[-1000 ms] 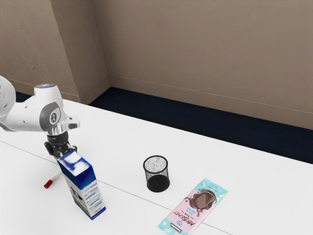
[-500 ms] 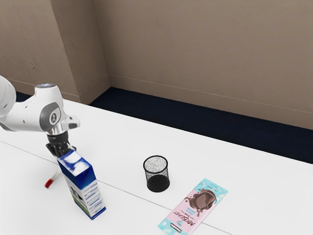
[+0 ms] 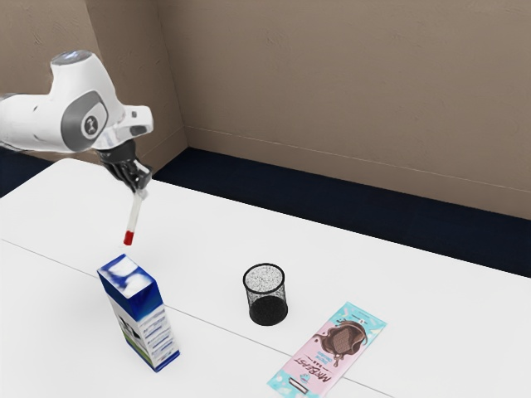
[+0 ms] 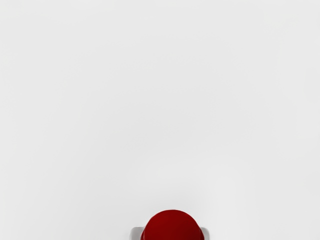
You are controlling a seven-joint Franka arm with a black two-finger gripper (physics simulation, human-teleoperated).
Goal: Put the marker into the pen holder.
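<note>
1. OK so the gripper [image 3: 139, 187] is up in the air at the exterior view's left, fingers pinched in on the marker [image 3: 134, 214], open only about as wide as its barrel.
2. Marker hangs below the fingers, slightly tilted, red end down, clear of the table [image 3: 207, 249]. The wrist view has that rounded red end too, with plain white behind it.
3. Main thing to watch: the tall blue and white carton [image 3: 153, 332]. It's upright on the exterior view's left of the pen holder [image 3: 268, 312], well apart from it. Can't tell if it's smack on the straight line over, but it's the big obstacle around here.
4. Pen holder's black mesh, standing upright, mouth up.
5. Chocolate bar [image 3: 332, 348] lies flat near the holder, on the exterior view's right, not touching it.
6. Brown wall [image 3: 348, 91] and dark floor [image 3: 332, 199] are past the table.
</note>
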